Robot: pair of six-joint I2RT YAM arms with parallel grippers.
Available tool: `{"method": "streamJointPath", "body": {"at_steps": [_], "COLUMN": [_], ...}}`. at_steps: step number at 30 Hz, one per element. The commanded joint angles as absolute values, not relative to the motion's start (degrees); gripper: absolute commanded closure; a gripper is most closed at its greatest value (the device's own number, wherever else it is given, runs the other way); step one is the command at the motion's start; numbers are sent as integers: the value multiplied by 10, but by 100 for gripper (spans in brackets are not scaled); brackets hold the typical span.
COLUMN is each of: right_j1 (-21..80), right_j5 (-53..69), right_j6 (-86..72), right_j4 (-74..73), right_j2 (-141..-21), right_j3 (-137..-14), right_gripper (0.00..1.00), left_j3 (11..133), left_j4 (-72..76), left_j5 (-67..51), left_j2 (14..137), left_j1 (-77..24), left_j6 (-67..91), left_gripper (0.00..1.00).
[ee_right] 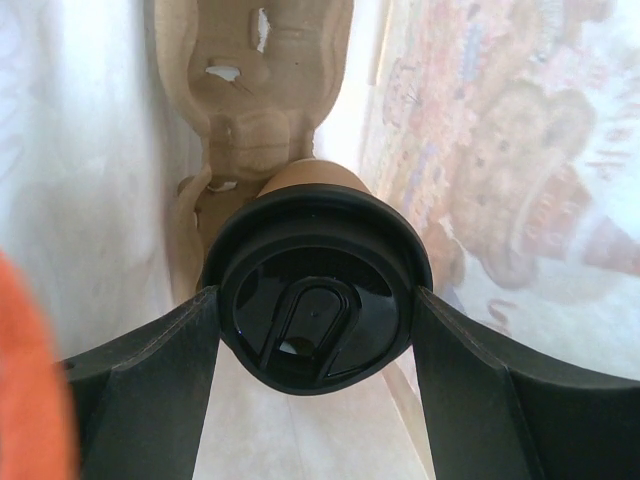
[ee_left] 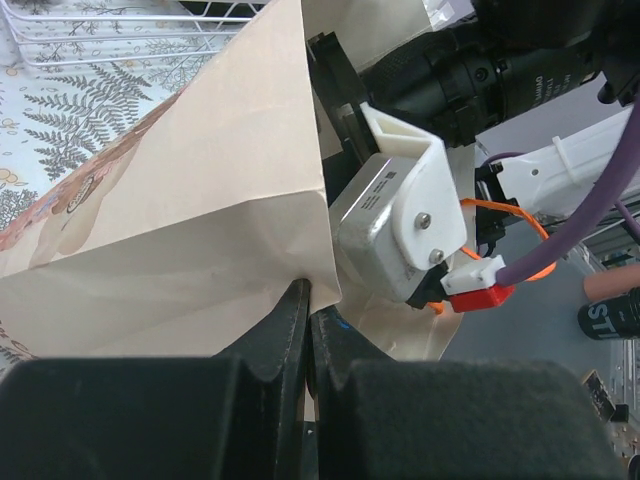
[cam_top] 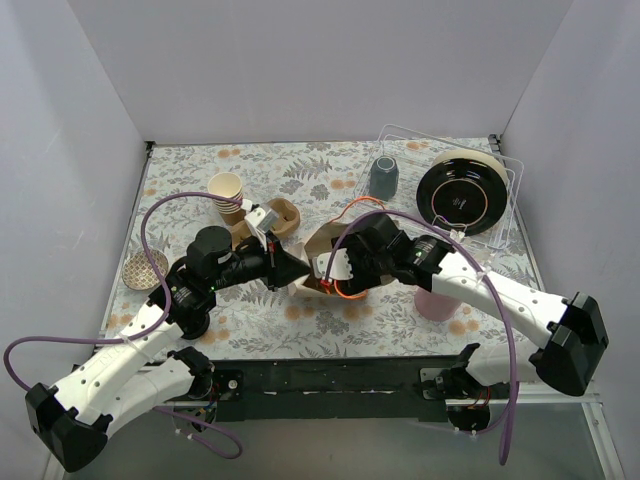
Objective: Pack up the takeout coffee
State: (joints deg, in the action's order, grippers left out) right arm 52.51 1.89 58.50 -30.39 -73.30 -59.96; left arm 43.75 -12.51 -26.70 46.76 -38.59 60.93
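Observation:
The takeout coffee, a kraft-brown cup with a round black lid, is inside the paper bag. My right gripper is shut on the cup's lid, one finger on each side, and reaches into the bag's mouth. In the top view the cup and the right fingers are hidden by the bag. My left gripper is shut on the edge of the bag's mouth and holds it from the left. A moulded pulp carrier lies deeper in the bag beyond the cup.
A stack of lidless paper cups and a brown carrier stand behind the left gripper. A grey mug and a black plate in a clear rack are at the back right. A pink cup stands under the right arm. A round mesh disc lies far left.

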Motion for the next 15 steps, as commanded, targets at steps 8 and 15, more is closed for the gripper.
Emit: {"method": "streamJointPath", "body": {"at_steps": [8, 15], "right_j1": [529, 534], "right_j5": [4, -57], "right_j6": [549, 533], "right_j4": [-273, -247], "right_j2": [-768, -778], "right_j3": [-587, -569], "right_gripper": [62, 62], "left_j3": [447, 448], "left_j4": [-131, -133], "left_j5": [-275, -272], "left_j2": [465, 470], "left_j1": [-388, -388], "left_j6": [616, 619], "left_gripper": [100, 100]}}
